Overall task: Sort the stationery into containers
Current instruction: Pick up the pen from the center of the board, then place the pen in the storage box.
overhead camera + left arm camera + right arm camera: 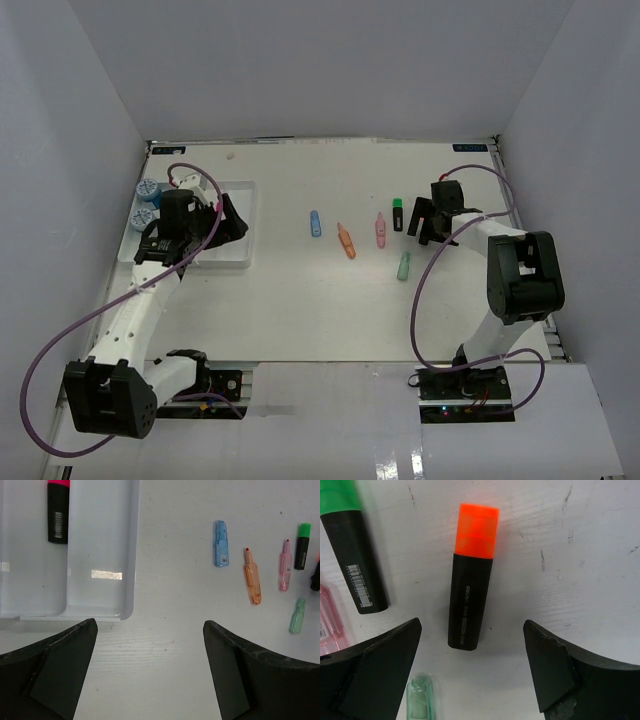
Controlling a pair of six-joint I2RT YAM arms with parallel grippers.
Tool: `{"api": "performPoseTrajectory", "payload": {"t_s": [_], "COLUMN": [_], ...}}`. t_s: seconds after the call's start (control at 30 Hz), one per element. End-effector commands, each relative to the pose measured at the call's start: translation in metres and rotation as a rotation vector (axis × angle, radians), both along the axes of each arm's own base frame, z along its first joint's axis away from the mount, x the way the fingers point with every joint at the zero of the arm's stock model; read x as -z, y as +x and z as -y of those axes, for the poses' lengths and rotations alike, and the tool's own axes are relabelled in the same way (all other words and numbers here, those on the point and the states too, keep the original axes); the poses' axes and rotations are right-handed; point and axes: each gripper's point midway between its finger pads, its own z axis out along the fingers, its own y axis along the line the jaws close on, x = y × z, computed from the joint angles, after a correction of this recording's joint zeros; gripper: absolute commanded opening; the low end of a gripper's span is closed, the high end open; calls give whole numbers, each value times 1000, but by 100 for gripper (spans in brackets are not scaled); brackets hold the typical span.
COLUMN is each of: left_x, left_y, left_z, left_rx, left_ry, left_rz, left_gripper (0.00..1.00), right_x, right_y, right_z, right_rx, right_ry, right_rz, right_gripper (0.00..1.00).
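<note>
The white tray (236, 260) lies at the left with two blue-lidded jars (146, 202) in its far-left compartment. A pink-capped highlighter (58, 510) lies in another compartment of the tray (102, 575). My left gripper (230, 224) hovers over the tray's right side, open and empty (150, 650). Mid-table lie a blue marker (316, 223), an orange marker (346, 240), a pink marker (380, 231), a green-capped highlighter (398, 214) and a green marker (404, 265). My right gripper (425, 226) is open (472, 655) above the black end of an orange-capped highlighter (471, 600).
White walls enclose the table on three sides. Cables loop from both arms over the table surface. In the right wrist view the green-capped highlighter (352, 560), pink marker (330, 617) and green marker (422, 700) lie close to the left finger.
</note>
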Motion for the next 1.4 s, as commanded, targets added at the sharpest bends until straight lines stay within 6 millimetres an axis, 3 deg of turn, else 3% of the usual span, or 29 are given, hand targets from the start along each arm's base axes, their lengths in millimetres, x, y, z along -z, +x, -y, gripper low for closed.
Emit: {"api": "performPoseTrajectory", "payload": {"t_s": [0.0, 0.13, 0.33, 0.43, 0.57, 0.67, 0.77, 0.8, 0.9, 1.0, 1.2, 1.37], "left_x": [0, 2, 6, 4, -1, -9, -20, -21, -25, -34, -65, -58], "left_y": [-11, -15, -19, -21, -22, -21, -19, -22, -17, -9, 5, 6], "left_z": [7, 11, 13, 17, 26, 39, 63, 76, 101, 125, 169, 199], "left_rx": [30, 47, 46, 51, 62, 81, 124, 154, 174, 181, 191, 195], "left_ry": [-19, -29, -48, -74, -122, -172, -217, -223, -258, -311, -360, -364], "left_rz": [-2, -8, -19, -21, -26, -23, -17, -18, -25, -21, 59, 44], "left_gripper": [98, 98, 98, 98, 98, 98, 98, 98, 98, 98, 98, 94], "right_x": [-12, 6, 16, 6, -15, -35, -59, -75, -101, -118, -144, -153], "right_y": [27, 23, 17, 19, 16, 9, -9, -19, -38, -72, -110, -119], "right_z": [-7, 0, 6, 3, -4, -24, -63, -85, -124, -177, -228, -244], "right_rx": [7, 46, 53, 25, -38, -138, -281, -346, -459, -606, -725, -740], "right_ry": [29, -2, -33, -24, -48, -44, 15, 36, 90, 192, 346, 421], "right_rz": [78, 46, 23, 56, 112, 168, 238, 280, 381, 439, 515, 529], "right_gripper": [89, 73, 54, 38, 27, 25, 26, 26, 28, 29, 31, 32]}}
